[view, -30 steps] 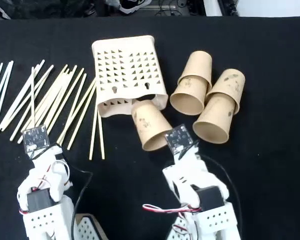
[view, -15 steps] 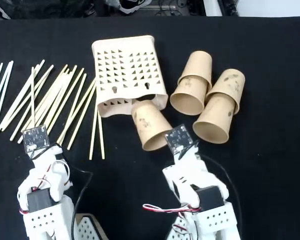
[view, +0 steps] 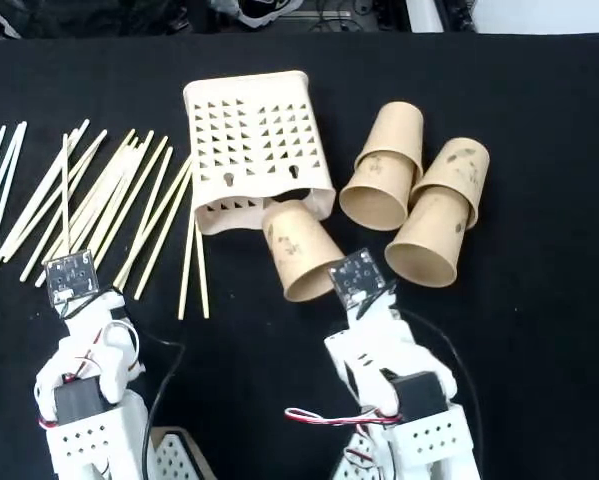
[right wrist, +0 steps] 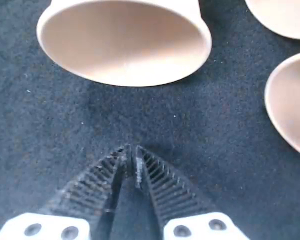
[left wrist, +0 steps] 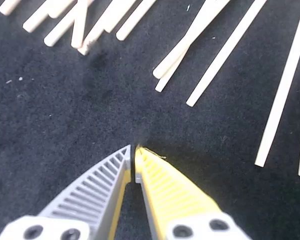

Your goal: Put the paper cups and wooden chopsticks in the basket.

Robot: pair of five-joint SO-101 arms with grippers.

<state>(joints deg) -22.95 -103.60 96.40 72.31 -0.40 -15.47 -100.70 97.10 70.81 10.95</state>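
Black table across the whole high view, and I'm parked at its bottom edge, left arm at lower left, right arm at lower centre. The basket lies on its side at upper centre, holed wall facing up. To its right are four cups in two nested pairs, one pair just beside the basket and the other pair touching it on the right, mouths toward me. A lone cup lies at centre, its narrow end against the basket's lower edge. Chopsticks are fanned over the left side, none in the basket. My left gripper has its tips pressed together on nothing, over bare cloth near the chopstick ends. My right gripper is closed and empty too, near the lone cup's mouth.
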